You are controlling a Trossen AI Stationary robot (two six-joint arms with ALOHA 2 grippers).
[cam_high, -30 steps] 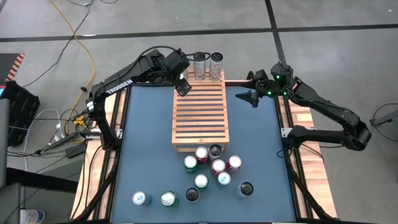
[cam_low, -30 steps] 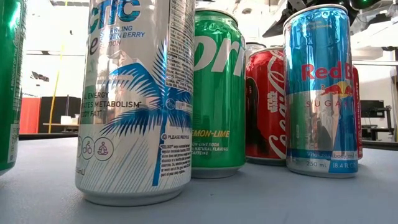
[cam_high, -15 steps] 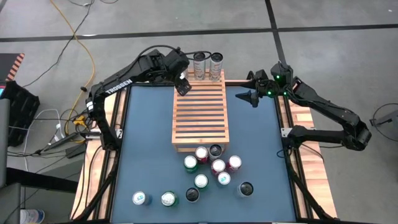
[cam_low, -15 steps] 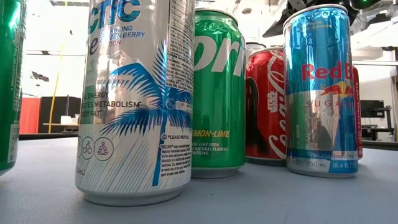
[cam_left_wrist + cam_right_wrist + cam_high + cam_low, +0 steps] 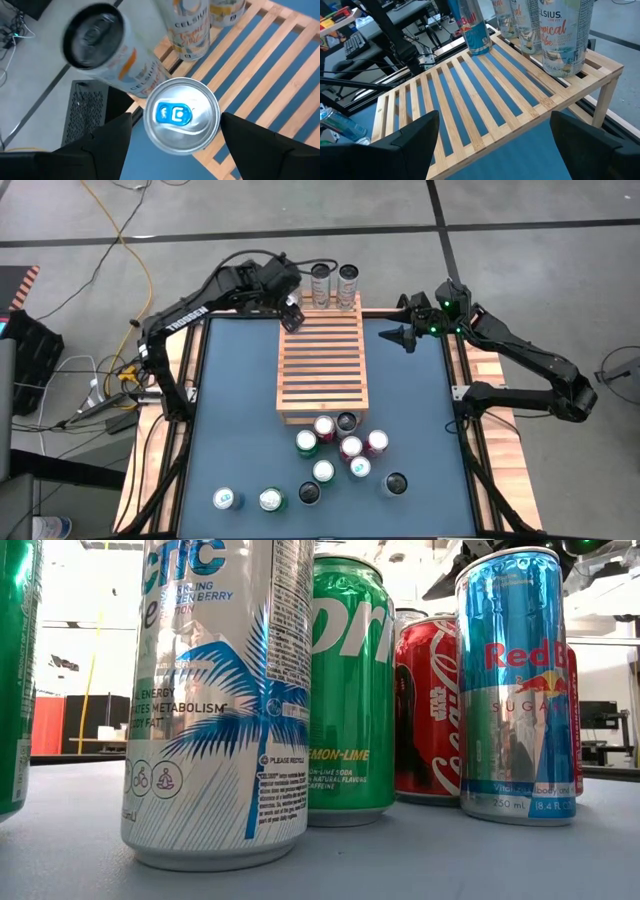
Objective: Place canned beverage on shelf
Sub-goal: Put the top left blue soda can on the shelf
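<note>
The slatted wooden shelf (image 5: 322,365) stands mid-table. A Red Bull can with a silver top and blue tab (image 5: 181,115) stands upright on the shelf's far left corner; it also shows in the right wrist view (image 5: 475,30). My left gripper (image 5: 291,315) is open just above it, one finger on either side of the can top, apart from it. Celsius cans (image 5: 320,283) (image 5: 347,281) stand along the shelf's far edge. My right gripper (image 5: 403,335) is open and empty beside the shelf's far right corner.
Several loose cans stand in a cluster (image 5: 340,445) on the blue table before the shelf's near edge, and two more (image 5: 228,499) (image 5: 271,500) stand near the front left. The low view shows them close: a white can (image 5: 215,700), a green one (image 5: 350,690), a Red Bull (image 5: 515,680).
My left gripper has risen a little above the shelf's far left corner. The cans and my right arm have kept still.
</note>
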